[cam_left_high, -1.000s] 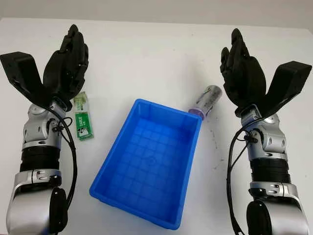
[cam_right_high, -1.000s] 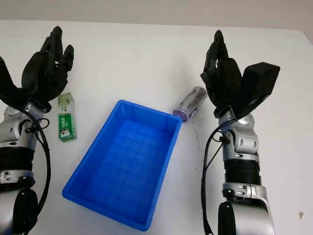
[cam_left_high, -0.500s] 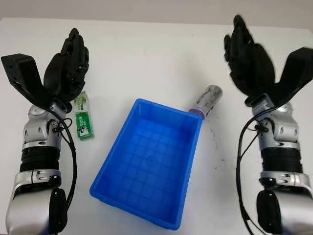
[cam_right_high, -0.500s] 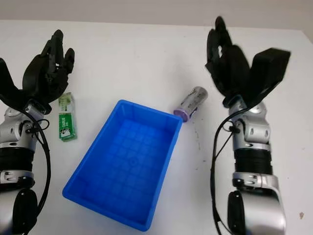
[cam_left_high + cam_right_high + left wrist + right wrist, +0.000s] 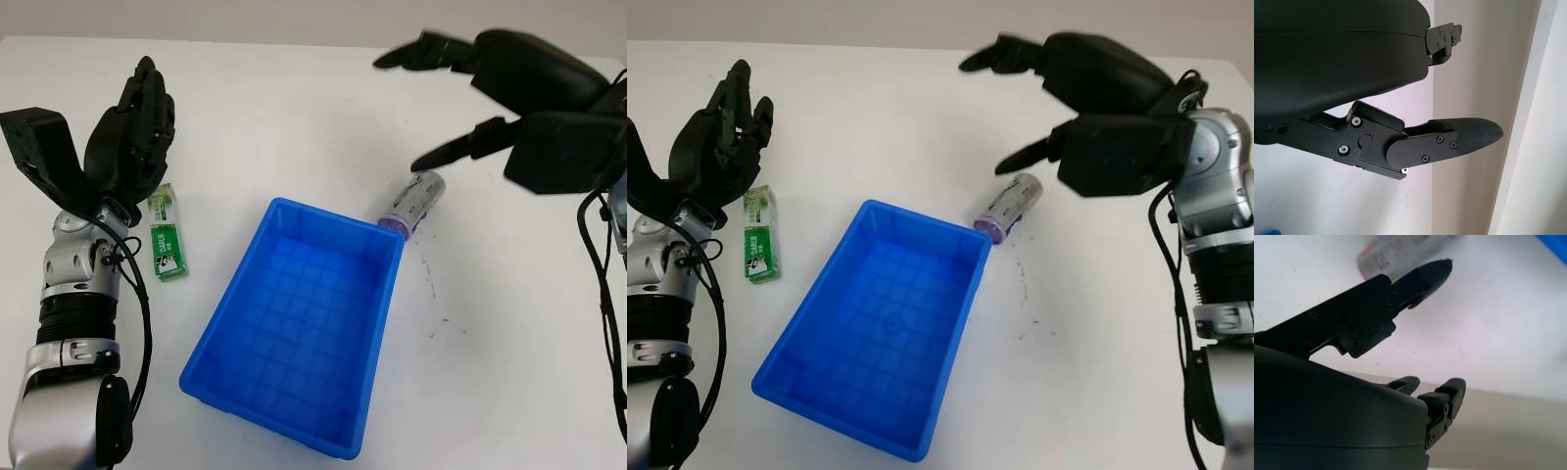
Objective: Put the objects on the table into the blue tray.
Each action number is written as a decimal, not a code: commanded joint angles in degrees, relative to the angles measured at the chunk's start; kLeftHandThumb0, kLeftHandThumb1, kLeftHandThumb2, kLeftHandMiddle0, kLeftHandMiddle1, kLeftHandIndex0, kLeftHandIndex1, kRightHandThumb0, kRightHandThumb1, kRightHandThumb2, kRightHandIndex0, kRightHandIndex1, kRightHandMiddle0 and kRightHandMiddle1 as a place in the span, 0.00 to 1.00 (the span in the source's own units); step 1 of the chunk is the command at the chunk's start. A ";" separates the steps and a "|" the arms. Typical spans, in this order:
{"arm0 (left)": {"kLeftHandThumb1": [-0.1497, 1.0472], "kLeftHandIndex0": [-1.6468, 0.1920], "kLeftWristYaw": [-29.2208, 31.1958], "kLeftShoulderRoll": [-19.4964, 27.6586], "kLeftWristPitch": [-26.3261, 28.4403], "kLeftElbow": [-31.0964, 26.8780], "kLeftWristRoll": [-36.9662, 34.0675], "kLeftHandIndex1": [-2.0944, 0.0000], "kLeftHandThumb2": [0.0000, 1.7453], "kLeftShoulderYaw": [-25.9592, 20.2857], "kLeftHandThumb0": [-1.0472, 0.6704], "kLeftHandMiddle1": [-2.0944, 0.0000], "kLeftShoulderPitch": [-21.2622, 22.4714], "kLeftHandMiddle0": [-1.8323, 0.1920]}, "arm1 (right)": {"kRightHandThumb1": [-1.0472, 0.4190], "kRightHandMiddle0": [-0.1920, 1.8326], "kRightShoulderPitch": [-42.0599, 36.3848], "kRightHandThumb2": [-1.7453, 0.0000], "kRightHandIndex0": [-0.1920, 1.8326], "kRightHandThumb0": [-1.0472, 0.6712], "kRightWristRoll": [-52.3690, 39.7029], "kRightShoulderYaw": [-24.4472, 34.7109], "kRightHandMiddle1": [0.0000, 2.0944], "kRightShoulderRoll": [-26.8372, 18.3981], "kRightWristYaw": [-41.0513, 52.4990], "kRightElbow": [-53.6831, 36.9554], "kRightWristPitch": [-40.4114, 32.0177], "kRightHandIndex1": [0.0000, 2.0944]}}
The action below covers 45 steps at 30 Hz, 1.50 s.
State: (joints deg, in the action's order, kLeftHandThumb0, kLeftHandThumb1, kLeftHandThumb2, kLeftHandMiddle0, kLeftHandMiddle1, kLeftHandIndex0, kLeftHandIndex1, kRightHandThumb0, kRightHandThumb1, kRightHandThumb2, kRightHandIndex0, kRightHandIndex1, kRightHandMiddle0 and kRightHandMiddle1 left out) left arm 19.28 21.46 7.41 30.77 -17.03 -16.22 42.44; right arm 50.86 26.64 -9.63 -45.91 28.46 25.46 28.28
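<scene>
Open left hand (image 5: 1400, 98) against pale wall (image 5: 1474, 73)

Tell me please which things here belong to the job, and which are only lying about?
Belong to the job: blue tray; silver tube with purple cap; green packet; right hand, open above the tube; left hand, open, raised beside the packet.

Only lying about: nothing besides the white table.

A white table (image 5: 294, 127) meets a pale wall (image 5: 1484, 58) at its far edge.

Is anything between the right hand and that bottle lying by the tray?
Nothing visible. The open right hand hangs above the bottle, which lies against the blue tray at its far right corner.
</scene>
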 commanded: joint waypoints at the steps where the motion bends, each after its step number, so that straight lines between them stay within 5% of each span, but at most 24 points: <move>1: 1.00 1.00 0.08 0.45 -0.56 -0.16 0.04 1.00 0.33 -0.09 0.17 1.00 1.44 1.00 | 0.23 0.31 0.14 0.97 0.29 0.33 2.34 -1.69 0.06 -1.37 -1.69 2.06 3.60 0.07; 17: 1.00 1.00 0.46 0.81 -1.00 -0.62 0.34 1.00 0.33 -0.08 0.16 1.00 0.54 1.00 | 0.19 0.32 -1.45 0.96 0.31 0.38 8.10 -6.10 0.04 -0.69 -3.59 7.34 8.31 0.05; 24: 1.00 1.00 0.40 0.84 -1.15 -0.52 0.68 1.00 0.33 0.10 0.17 1.00 0.39 1.00 | 0.17 0.39 -1.00 0.96 0.40 0.40 14.98 -9.55 0.07 -0.20 -13.12 13.61 12.01 0.10; 25: 1.00 1.00 0.44 0.88 -1.19 -0.54 0.77 1.00 0.34 0.15 0.17 1.00 0.36 1.00 | 0.15 0.38 -0.74 0.97 0.35 0.39 17.17 -10.50 0.22 -0.35 -15.98 14.56 12.53 0.38; 27: 1.00 1.00 0.43 0.92 -1.29 -0.64 0.92 1.00 0.34 0.19 0.17 1.00 0.30 1.00 | 0.11 0.29 -0.13 0.97 0.23 0.38 20.67 -12.10 0.54 -0.54 -21.35 16.67 13.56 0.74; 29: 1.00 1.00 0.37 0.91 -1.22 -0.68 0.92 1.00 0.34 0.08 0.17 1.00 0.32 1.00 | 0.07 0.23 0.63 0.97 0.23 0.33 23.98 -13.67 0.85 -0.73 -27.31 18.55 14.55 0.95; 31: 1.00 1.00 0.56 0.88 -1.17 -0.53 0.68 1.00 0.33 -0.18 0.17 1.00 0.45 1.00 | 0.04 0.27 1.35 0.96 0.32 0.30 26.53 -14.99 0.97 -0.79 -32.48 20.29 15.45 0.99; 37: 1.00 1.00 1.08 1.29 -0.95 -0.38 0.97 1.00 0.33 -0.04 0.16 1.00 0.58 1.00 | 0.00 0.42 2.86 0.89 0.56 0.27 33.41 -18.93 1.00 -0.51 -44.29 23.00 13.96 1.00; 45: 1.00 1.00 1.04 1.18 -1.50 -0.09 1.31 1.00 0.33 0.12 0.17 1.00 0.50 1.00 | 0.00 0.45 4.40 0.90 0.62 0.33 29.31 -17.11 1.00 0.73 -48.96 25.42 13.54 1.00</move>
State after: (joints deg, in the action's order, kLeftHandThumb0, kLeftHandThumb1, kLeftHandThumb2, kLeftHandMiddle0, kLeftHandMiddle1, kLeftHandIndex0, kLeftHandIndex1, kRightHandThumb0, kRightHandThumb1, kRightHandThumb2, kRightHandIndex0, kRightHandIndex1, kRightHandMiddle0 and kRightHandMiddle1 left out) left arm 20.14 21.93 6.58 30.81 -15.94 -16.13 42.71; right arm 53.77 57.40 -28.10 -45.52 -19.85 50.78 42.10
